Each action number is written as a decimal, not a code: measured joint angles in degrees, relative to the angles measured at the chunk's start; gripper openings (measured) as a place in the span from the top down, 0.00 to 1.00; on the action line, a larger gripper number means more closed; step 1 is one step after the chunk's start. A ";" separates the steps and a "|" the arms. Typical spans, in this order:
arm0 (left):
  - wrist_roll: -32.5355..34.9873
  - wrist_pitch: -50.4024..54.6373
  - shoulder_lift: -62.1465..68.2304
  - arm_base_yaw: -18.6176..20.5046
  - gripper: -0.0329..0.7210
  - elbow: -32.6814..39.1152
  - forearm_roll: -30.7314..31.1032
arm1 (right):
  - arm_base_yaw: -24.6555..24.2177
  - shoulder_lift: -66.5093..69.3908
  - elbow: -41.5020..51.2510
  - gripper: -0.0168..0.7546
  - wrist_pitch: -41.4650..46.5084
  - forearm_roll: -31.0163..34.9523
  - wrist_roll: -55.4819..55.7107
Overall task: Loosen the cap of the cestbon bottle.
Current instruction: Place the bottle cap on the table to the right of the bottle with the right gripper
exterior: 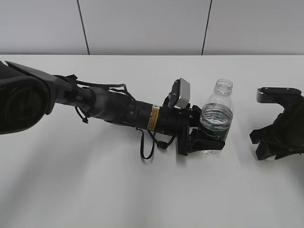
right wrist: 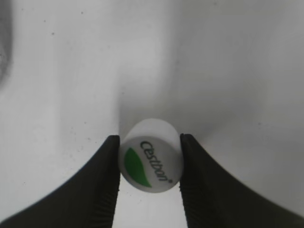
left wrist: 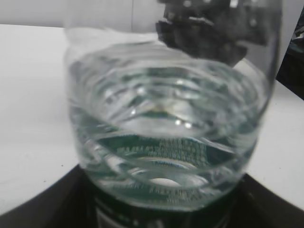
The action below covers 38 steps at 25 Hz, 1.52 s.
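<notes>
The cestbon bottle [exterior: 216, 115] stands upright on the white table, clear with a dark green label band, and its neck [exterior: 223, 86] is bare. My left gripper [exterior: 205, 141] is shut on the bottle at the label. In the left wrist view the bottle [left wrist: 166, 128] fills the frame between the dark jaws [left wrist: 161, 211]. My right gripper [exterior: 274, 141] is to the right of the bottle, low over the table. In the right wrist view its two black fingers [right wrist: 150, 183] are shut on the white cap [right wrist: 151, 160], green leaf mark facing the camera.
The white table [exterior: 95, 190] runs to a pale panelled wall [exterior: 142, 23] at the back. The left arm [exterior: 95, 102] lies across the table from the left edge to the bottle.
</notes>
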 joint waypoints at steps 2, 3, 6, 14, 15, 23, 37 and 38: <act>0.00 0.00 0.00 0.00 0.28 0.00 0.00 | 0.00 0.63 0.00 0.59 -0.81 -0.10 0.08; 0.00 0.00 0.00 0.00 0.28 0.00 0.00 | 0.00 0.71 0.00 0.59 -1.10 -0.12 0.08; 0.00 0.00 0.00 0.00 0.28 0.00 0.00 | 0.00 0.82 0.00 0.59 -2.14 -0.17 0.08; 0.00 0.00 0.00 0.00 0.28 0.00 0.00 | 0.00 1.02 0.00 0.59 -2.41 -0.24 0.08; 0.00 0.00 0.00 0.00 0.28 0.00 0.00 | 0.00 1.08 0.00 0.59 -2.41 -0.24 0.08; 0.00 0.00 0.00 0.00 0.28 0.00 0.00 | 0.00 1.08 0.00 0.52 -2.41 -0.25 0.08; -0.51 -0.13 0.00 0.00 0.07 0.00 0.00 | 0.00 -1.45 0.00 0.24 -1.93 0.37 0.16; -0.75 -0.18 0.00 0.05 0.07 0.00 0.00 | 0.00 -1.97 0.00 0.24 -1.78 0.37 0.16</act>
